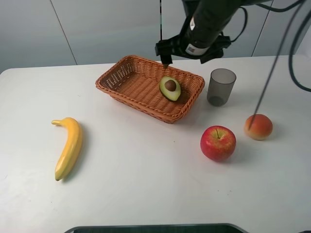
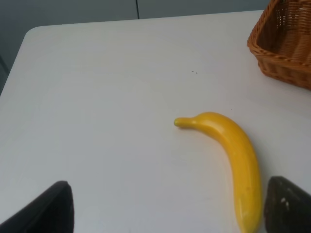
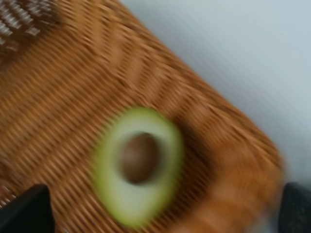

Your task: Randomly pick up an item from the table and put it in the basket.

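The halved avocado (image 1: 170,88) lies cut side up, brown pit showing, inside the orange-brown wicker basket (image 1: 121,77) at the back middle of the white table (image 1: 146,174). My right gripper (image 1: 191,52) hangs open and empty just above the basket's right end. The right wrist view is blurred and shows the avocado (image 3: 138,165) on the basket's weave (image 3: 58,97) between the spread fingertips (image 3: 26,211). My left gripper (image 2: 165,208) is open and empty high over the table, with a yellow banana (image 2: 238,160) beside its one fingertip (image 2: 286,204).
A yellow banana (image 1: 68,145) lies at the left front. A grey translucent cup (image 1: 221,86) stands right of the basket. A red apple (image 1: 217,143) and an orange-red fruit (image 1: 258,126) sit at the right. A basket corner (image 2: 286,43) shows in the left wrist view.
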{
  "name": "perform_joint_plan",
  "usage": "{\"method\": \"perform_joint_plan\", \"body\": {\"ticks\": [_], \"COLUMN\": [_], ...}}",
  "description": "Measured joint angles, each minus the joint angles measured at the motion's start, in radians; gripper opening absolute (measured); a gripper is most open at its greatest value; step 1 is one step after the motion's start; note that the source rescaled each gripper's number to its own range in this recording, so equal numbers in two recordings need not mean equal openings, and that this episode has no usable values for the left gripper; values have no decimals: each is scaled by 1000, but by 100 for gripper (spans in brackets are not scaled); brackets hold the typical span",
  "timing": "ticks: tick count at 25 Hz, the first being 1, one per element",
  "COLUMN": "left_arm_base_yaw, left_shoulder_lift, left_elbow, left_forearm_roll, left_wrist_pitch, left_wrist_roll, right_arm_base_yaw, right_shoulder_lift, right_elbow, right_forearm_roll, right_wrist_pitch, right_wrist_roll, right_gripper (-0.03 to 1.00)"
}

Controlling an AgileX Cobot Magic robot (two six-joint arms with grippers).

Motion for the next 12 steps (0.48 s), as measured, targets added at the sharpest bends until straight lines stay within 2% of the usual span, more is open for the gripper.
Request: {"method": "perform_joint_plan", "body": {"ticks": [8,12], "left_arm_base_yaw": [0,0], "left_shoulder_lift": [0,0], "left_elbow": [0,0], "left_forearm_roll": [0,0], "left_wrist_pitch": [0,0], "left_wrist_roll": [0,0], "right_arm_base_yaw": [-244,-364], "right_shoulder_lift": [-377,-604], "right_elbow": [323,433], "right_forearm_roll": [52,67], "right_wrist_pitch": [86,170], "right_wrist_roll": [-83,-159], "right_gripper": [100,100]}}
